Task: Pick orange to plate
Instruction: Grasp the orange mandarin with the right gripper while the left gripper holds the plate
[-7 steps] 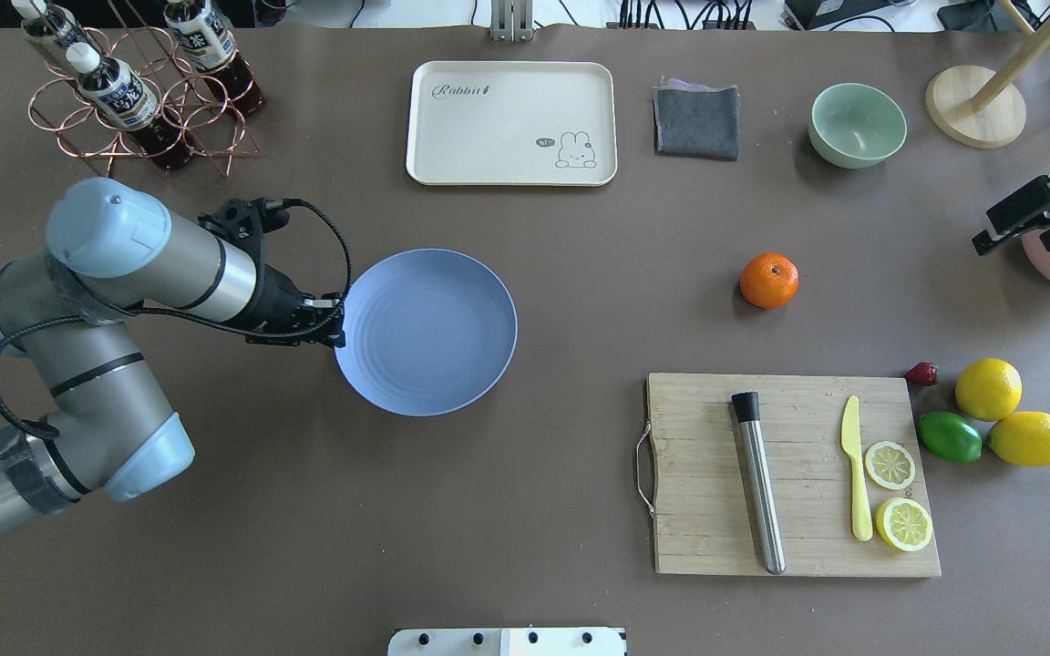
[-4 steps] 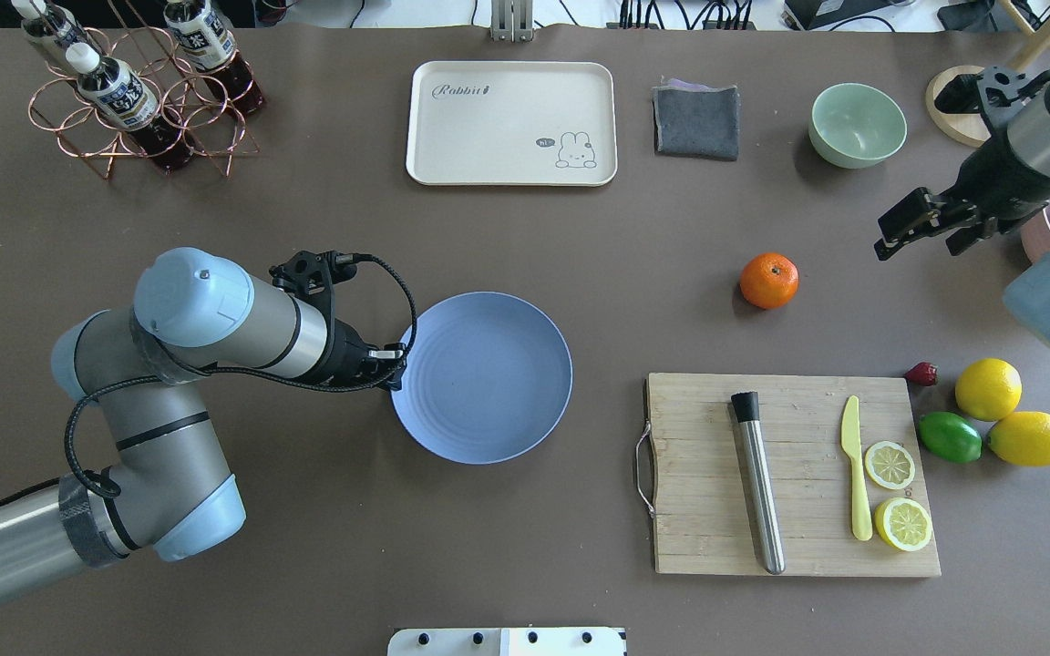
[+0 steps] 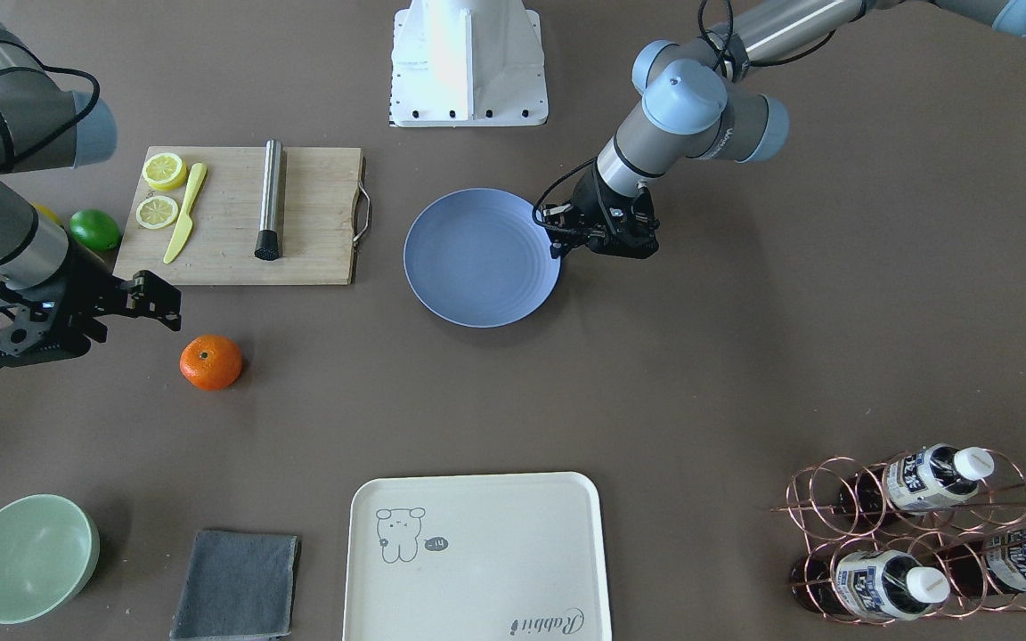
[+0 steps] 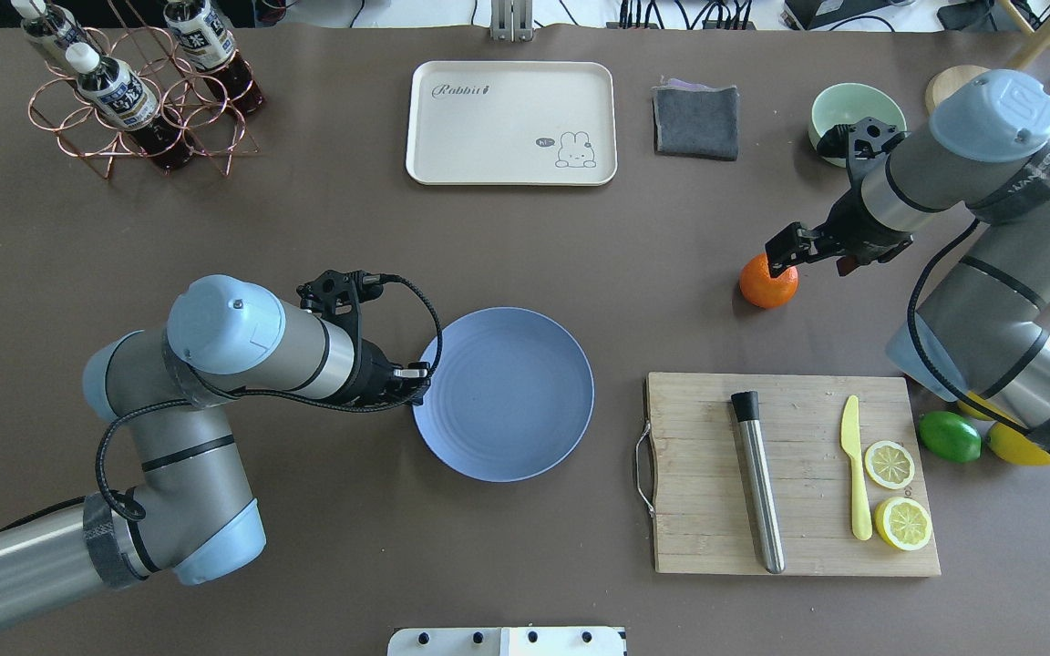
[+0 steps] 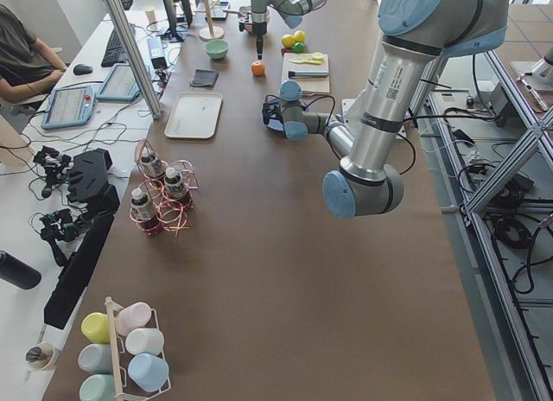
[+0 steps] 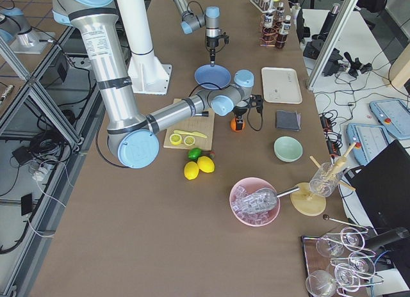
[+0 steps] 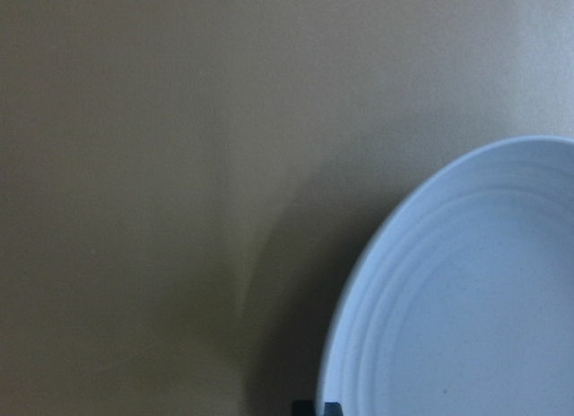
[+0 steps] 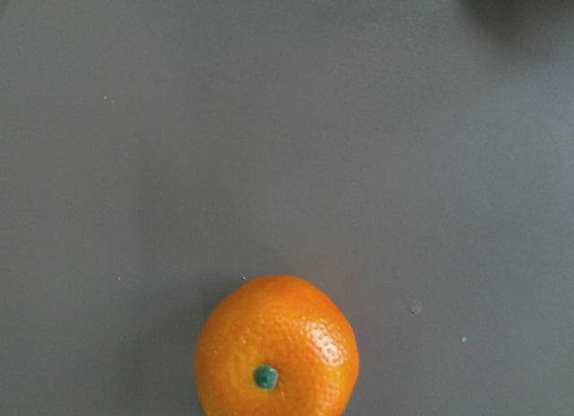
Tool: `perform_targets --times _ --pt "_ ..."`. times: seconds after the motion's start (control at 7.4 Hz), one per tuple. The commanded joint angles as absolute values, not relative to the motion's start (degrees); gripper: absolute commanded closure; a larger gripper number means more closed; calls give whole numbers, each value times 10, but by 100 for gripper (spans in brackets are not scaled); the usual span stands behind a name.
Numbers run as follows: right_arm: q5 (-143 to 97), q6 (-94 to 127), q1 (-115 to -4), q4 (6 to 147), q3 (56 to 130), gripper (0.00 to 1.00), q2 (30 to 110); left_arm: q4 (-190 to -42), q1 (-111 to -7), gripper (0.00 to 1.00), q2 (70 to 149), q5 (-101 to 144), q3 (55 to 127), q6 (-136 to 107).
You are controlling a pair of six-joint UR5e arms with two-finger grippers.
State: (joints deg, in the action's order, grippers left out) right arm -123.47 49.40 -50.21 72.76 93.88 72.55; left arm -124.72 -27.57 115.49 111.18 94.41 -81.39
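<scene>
The orange (image 4: 766,286) lies on the brown table, right of centre; it is also in the front view (image 3: 210,361) and low in the right wrist view (image 8: 276,349), stem dot up. My right gripper (image 4: 791,248) hovers open just above and beside it, not touching. The periwinkle plate (image 4: 516,401) sits flat mid-table. My left gripper (image 4: 421,374) is shut on the plate's left rim. The same grip shows in the front view, left gripper (image 3: 557,243) on the plate (image 3: 477,258). The left wrist view shows the plate (image 7: 466,317) rim only.
A wooden cutting board (image 4: 707,538) with a steel muddler (image 4: 757,483), yellow knife and lemon slices lies right of the plate. A lime (image 4: 949,436) and lemons sit under the right arm. Cream tray (image 4: 511,123), grey cloth (image 4: 695,120), green bowl (image 4: 839,105), bottle rack (image 4: 133,91) line the far edge.
The left arm has dragged the plate rightward and toward the robot. The right arm has swung in from the right edge to just over the orange.
</scene>
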Motion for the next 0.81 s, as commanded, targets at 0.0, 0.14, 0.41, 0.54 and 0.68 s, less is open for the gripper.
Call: perform_targets --times 0.0,0.14,0.41,0.54,0.68 --pt "-1189 503 -476 722 918 2 703 -1247 -272 100 1155 1107 944 -814" --pt "-1188 501 -474 722 898 4 684 -1247 -272 100 1155 1107 944 -813" --pt "-1176 497 -467 722 887 6 683 -1247 -272 100 1154 1107 945 -813" --pt "-1176 497 -467 722 886 8 684 -1247 -272 84 1155 1107 946 -813" --pt "-1176 498 -467 722 886 23 685 -1247 -272 41 1154 1107 946 -813"
